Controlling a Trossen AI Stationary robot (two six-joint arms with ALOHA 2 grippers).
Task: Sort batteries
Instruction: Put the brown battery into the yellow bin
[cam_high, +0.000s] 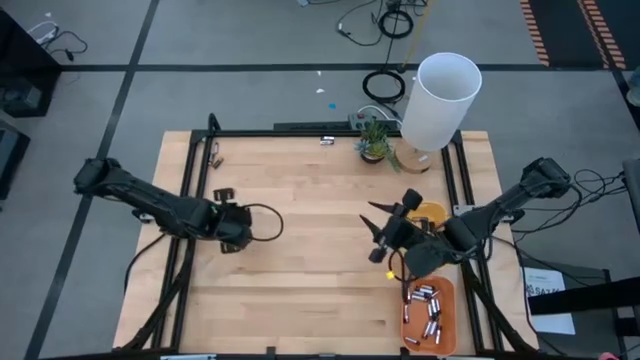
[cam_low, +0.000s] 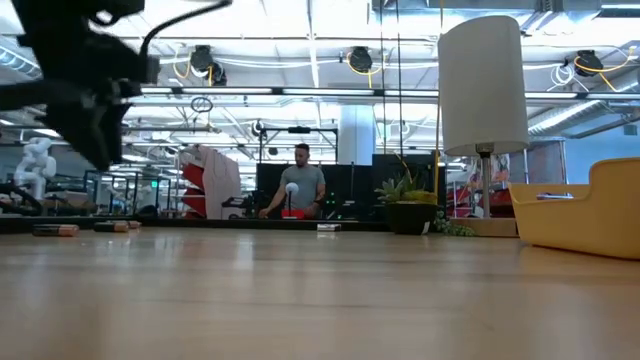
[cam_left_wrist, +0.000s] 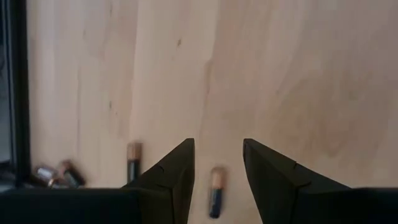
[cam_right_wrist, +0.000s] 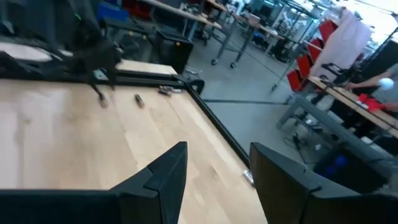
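Observation:
Several batteries (cam_high: 428, 312) lie in the orange tray (cam_high: 447, 340) at the near right. Loose batteries lie on the wood near the left rail (cam_high: 224, 193) and at the far edge (cam_high: 327, 141). My left gripper (cam_left_wrist: 217, 144) hangs open above the table's left part, pointing steeply down. One battery (cam_left_wrist: 216, 191) lies on the wood below the gap, another (cam_left_wrist: 134, 160) beside it, and a small cluster (cam_left_wrist: 56, 175) by the rail. My right gripper (cam_right_wrist: 219, 149) is open, raised, nearly level, left of the yellow tray (cam_high: 432, 212), with nothing between its fingers.
A white lamp (cam_high: 440, 95) and a small plant (cam_high: 374, 140) stand at the far right. Black frame rails (cam_high: 195, 180) run along the table's left and right sides. Bare wood lies between the two arms. A person (cam_low: 302, 180) stands far behind the table.

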